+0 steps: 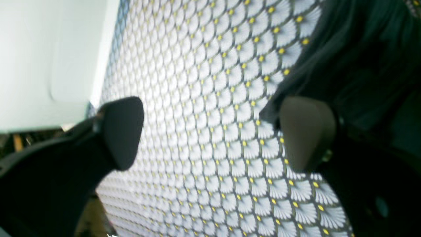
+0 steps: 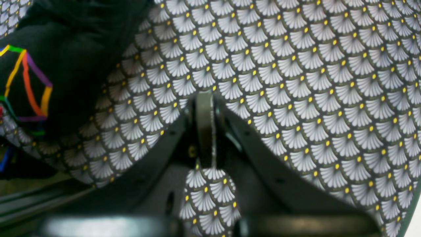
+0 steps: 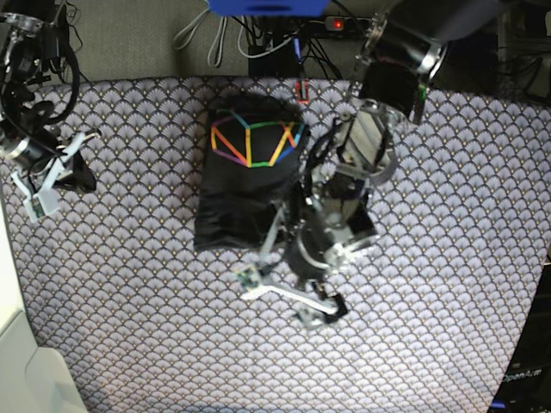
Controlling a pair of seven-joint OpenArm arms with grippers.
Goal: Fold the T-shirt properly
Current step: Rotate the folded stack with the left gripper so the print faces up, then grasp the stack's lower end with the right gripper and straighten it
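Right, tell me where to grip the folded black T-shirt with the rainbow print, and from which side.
Grip the black knit T-shirt at its near bottom hem, coming from the open left hand's side; that edge lies flat and exposed on the scallop-patterned cloth.

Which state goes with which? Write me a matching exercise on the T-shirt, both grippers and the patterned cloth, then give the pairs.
Column one:
1. T-shirt
2. left gripper
3. right gripper
4. scallop-patterned cloth

Column two:
A. jaws spread wide, nothing between them
B. spread flat over the table under everything
C. folded into a dark bundle, rainbow print on top
D. jaws pressed shut, off to the side of the shirt

Pairs: 1-C, 2-A, 3-D, 4-B
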